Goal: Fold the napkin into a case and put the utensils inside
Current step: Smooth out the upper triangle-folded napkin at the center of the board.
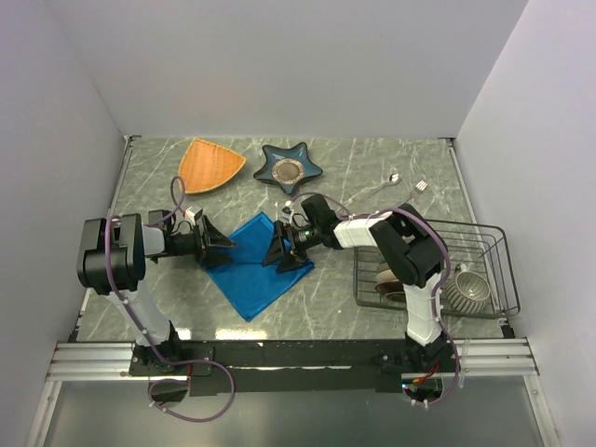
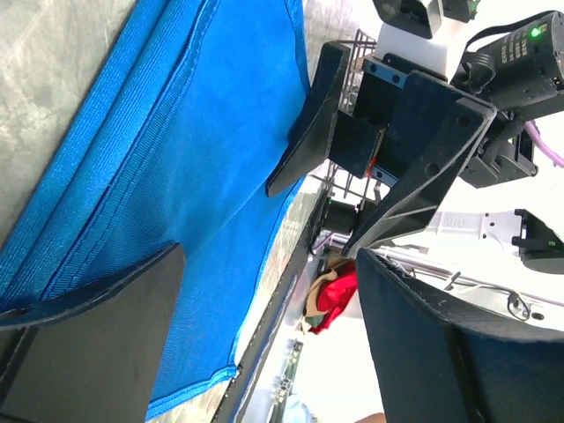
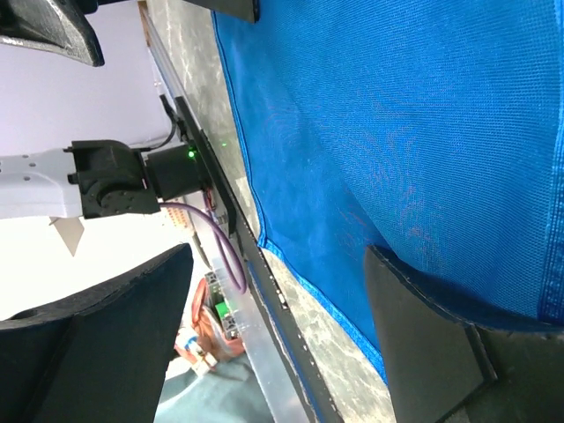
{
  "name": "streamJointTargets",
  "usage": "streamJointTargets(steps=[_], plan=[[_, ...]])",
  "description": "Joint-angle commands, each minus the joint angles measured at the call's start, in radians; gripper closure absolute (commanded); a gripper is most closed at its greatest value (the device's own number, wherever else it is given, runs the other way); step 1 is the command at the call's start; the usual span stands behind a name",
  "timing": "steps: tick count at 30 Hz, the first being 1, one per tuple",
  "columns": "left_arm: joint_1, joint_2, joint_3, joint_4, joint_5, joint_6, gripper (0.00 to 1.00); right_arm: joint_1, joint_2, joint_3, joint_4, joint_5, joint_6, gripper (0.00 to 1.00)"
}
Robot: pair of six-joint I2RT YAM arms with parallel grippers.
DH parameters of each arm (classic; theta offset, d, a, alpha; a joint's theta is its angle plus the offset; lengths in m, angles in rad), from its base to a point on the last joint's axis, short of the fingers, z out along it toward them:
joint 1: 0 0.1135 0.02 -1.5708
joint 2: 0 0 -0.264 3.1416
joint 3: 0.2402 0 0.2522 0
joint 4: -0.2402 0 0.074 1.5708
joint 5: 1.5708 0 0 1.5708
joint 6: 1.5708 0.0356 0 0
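Plainly, left pincer (image 1: 220,248) and right pincer (image 1: 281,256) both gape wide (released) low over the napkin (image 1: 250,284).

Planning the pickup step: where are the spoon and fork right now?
Top view: the spoon and fork lie side by side at the far right of the table, right of the star-shaped dish and just beyond the wire rack.

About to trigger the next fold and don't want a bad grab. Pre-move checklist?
1. Left end effector open: ok.
2. Right end effector open: ok.
3. Both at opposite edges of the napkin: ok.
4. Cloth inside either grip: cannot tell.
5. Spoon and fork off the napkin: ok.
6. Napkin apart from orange dish and star dish: ok.
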Motion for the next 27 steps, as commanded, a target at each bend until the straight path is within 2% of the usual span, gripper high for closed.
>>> streamJointTargets(steps=[1, 6, 11, 15, 18, 22, 27], plan=[[0.009, 0.03, 0.04, -0.076, -0.002, 0.116, 0.15, -0.007, -0.035, -0.009, 0.014, -0.023, 0.004, 0.14], [-0.002, -0.028, 0.098, -0.212, 0.036, 0.205, 0.15, -0.007, -0.136, 0.063, -0.018, -0.047, -0.007, 0.14], [-0.024, -0.107, 0.171, -0.349, 0.058, 0.32, 0.15, -0.027, -0.152, 0.073, -0.068, -0.044, -0.041, 0.18], [-0.02, -0.121, 0.146, -0.288, 0.015, 0.256, 0.17, -0.058, -0.101, 0.045, -0.109, -0.034, -0.08, 0.3], [-0.017, -0.072, 0.114, -0.193, -0.016, 0.187, 0.18, -0.082, -0.067, 0.025, -0.135, -0.007, -0.131, 0.39], [-0.004, 0.011, 0.099, -0.13, -0.054, 0.152, 0.2, -0.107, -0.023, 0.011, -0.175, 0.009, -0.162, 0.44], [0.004, 0.099, 0.12, -0.137, -0.08, 0.15, 0.23, -0.105, 0.012, -0.006, -0.195, 0.051, -0.177, 0.5]])
